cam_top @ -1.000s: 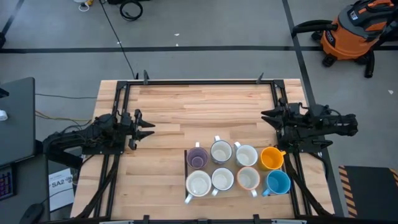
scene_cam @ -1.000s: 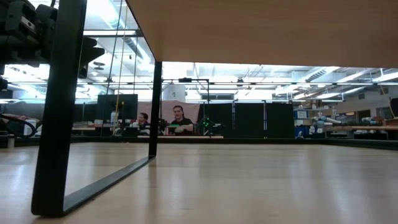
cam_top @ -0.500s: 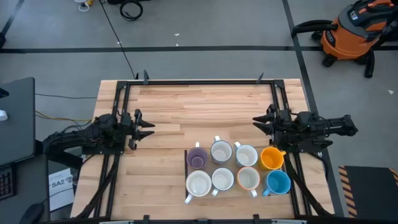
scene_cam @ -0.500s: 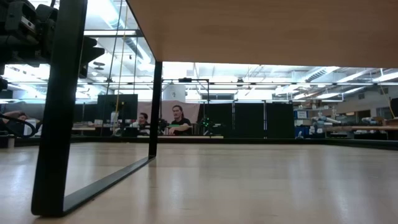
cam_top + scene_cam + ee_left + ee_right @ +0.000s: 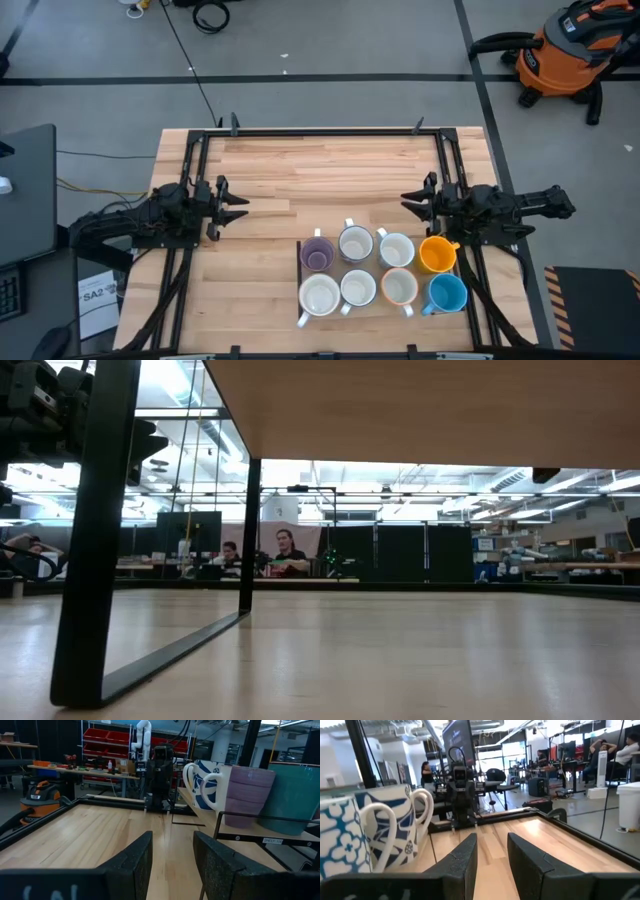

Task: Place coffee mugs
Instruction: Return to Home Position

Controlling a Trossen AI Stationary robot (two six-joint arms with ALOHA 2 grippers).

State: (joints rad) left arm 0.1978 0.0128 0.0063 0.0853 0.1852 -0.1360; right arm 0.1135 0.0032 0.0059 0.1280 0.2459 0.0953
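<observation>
My left gripper [image 5: 243, 207] sits at the table's [image 5: 320, 165] left side, my right gripper [image 5: 408, 203] at its right side, facing each other. Eight mugs [image 5: 358, 287] stand on a shelf [image 5: 299, 258] in two rows of four, right of centre, just beside my right gripper.
</observation>
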